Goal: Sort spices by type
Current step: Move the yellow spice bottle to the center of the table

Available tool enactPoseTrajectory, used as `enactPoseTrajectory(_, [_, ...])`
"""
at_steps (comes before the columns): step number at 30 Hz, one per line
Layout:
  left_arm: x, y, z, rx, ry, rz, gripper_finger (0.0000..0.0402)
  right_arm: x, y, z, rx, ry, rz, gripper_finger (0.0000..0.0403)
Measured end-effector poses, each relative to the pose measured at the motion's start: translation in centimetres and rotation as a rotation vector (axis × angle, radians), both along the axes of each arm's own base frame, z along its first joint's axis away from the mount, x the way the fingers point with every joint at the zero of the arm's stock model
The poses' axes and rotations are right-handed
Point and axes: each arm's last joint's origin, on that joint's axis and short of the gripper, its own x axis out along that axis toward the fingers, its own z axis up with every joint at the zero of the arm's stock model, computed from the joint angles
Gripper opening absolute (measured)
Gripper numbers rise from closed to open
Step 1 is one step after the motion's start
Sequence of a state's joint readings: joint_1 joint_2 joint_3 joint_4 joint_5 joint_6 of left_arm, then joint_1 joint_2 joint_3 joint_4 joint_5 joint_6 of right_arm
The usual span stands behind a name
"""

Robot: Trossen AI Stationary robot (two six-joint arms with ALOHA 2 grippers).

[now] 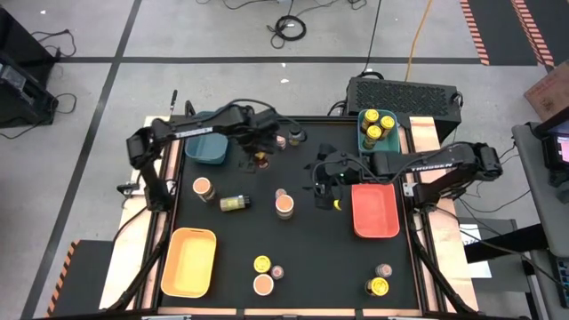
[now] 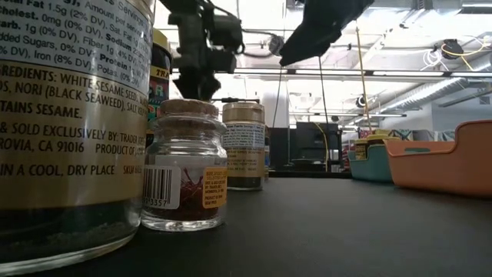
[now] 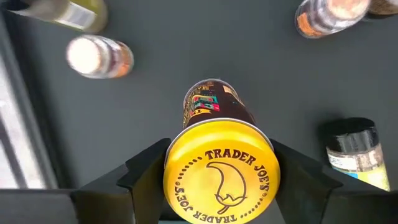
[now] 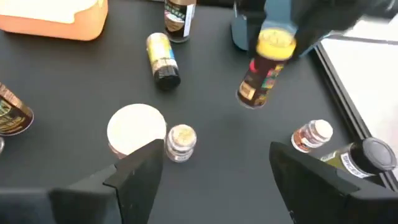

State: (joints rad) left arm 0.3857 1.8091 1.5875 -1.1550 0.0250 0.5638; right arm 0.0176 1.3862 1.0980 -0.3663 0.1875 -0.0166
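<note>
sorting has barely begun: only the teal tray (image 1: pixel 363 138) holds a few yellow-lidded jars (image 1: pixel 377 125), while most spices sit loose on the tabletop (image 1: pixel 302 249). the left gripper (image 3: pixel 217 177) has its jaws around another yellow-lidded jar (image 3: pixel 217 168); the right gripper (image 4: pixel 214 165) hangs wide open, holding nothing.

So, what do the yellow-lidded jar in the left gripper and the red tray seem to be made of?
Yellow-lidded jar: the lid looks like painted metal, with a smooth sheen and a printed logo; the body under its label is probably glass, though that is unclear.
Red tray: it looks like matte moulded plastic, one even colour with rounded corners.
Left gripper: its fingers flank the lid.
</note>
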Motion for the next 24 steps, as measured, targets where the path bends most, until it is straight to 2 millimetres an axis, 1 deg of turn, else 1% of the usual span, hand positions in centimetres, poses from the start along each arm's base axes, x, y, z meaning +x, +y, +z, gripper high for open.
enactPoseTrajectory(5, [1.2, 0.3, -2.2, -0.054, 0.030, -0.010, 0.0244, -0.2, -0.1, -1.2, 0.003, -0.002, -0.007, 0.0286])
enactPoseTrajectory(8, [1.4, 0.4, -2.8, -0.061, 0.042, -0.010, 0.0242, -0.3, -0.1, -1.6, 0.009, 0.002, -0.010, 0.0286])
enactPoseTrajectory(18, [1.5, 0.2, -3.0, -0.075, 0.049, -0.009, 0.0258, -0.4, -0.1, -1.9, 0.024, 0.010, -0.021, 0.0286])
enactPoseTrajectory(24, [1.6, 0.2, -3.0, -0.077, 0.047, -0.007, 0.0260, -0.4, -0.1, -1.9, 0.024, 0.009, -0.021, 0.0286])
